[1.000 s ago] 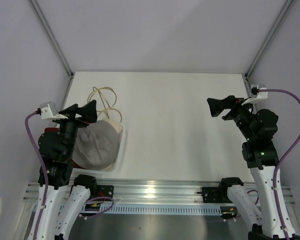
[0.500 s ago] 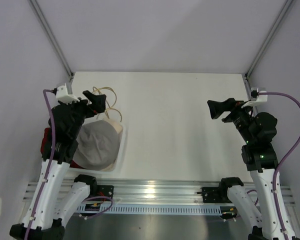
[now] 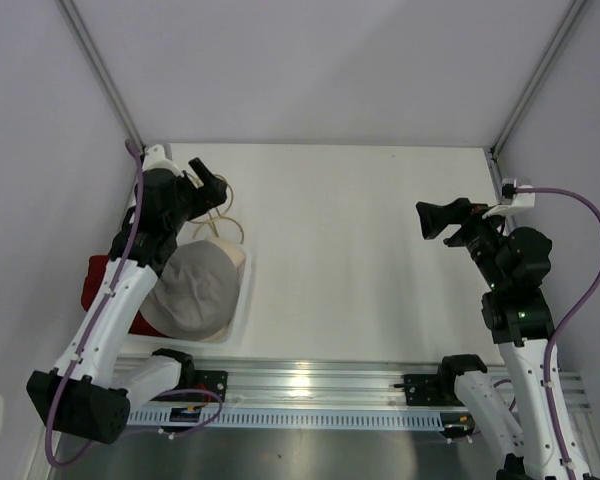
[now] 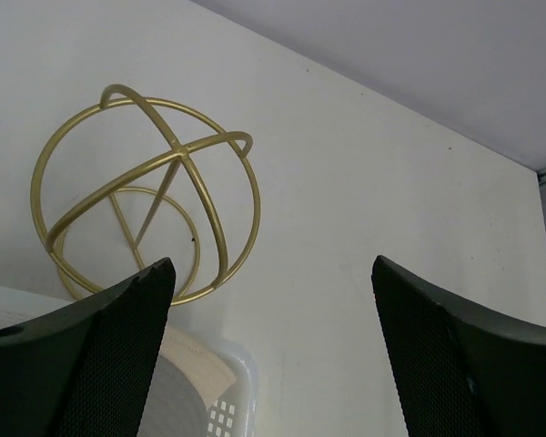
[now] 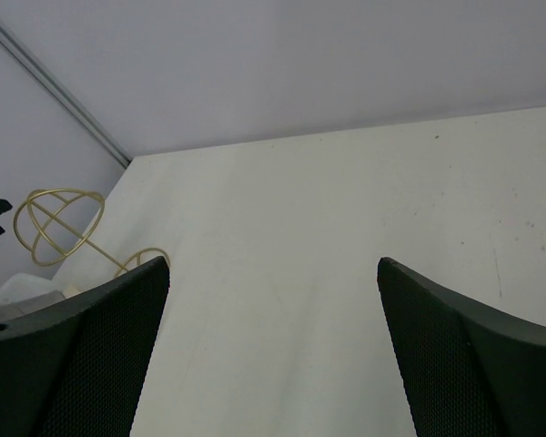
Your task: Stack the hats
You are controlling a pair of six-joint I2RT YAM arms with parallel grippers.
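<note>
**A:** Where do the hats sit?

**B:** At the left side of the white, matte table (image 3: 360,250). The beige hat (image 3: 195,290) lies in a shallow clear plastic tray (image 3: 243,308) as a soft rounded mound of cloth. Its grey surface faces up and a cream edge shows at the far side. The dark red hat (image 3: 93,282) is just beside it on the left, partly hidden behind the left arm. I cannot make out a white one.

**A:** How does the tray look up close?

**B:** In the left wrist view one rounded corner shows, with a small lattice pattern moulded into the plastic.

**A:** And the left gripper (image 4: 271,266)?

**B:** It is raised over the far-left part of the table, beyond the tray. Its jaws are spread wide with nothing between them. The pads (image 4: 118,364) are black with a fine mesh texture.

**A:** What is the golden thing in front of it?

**B:** A wire stand (image 4: 177,148): thin gold hoops crossing to form an open sphere, on slim struts above a smaller ring that rests on the table. It stands just past the tray.

**A:** The right gripper (image 5: 273,264)?

**B:** It is well apart, above the right side. Its jaws are also wide and hold nothing, and it has the same black meshed fingers.
</note>
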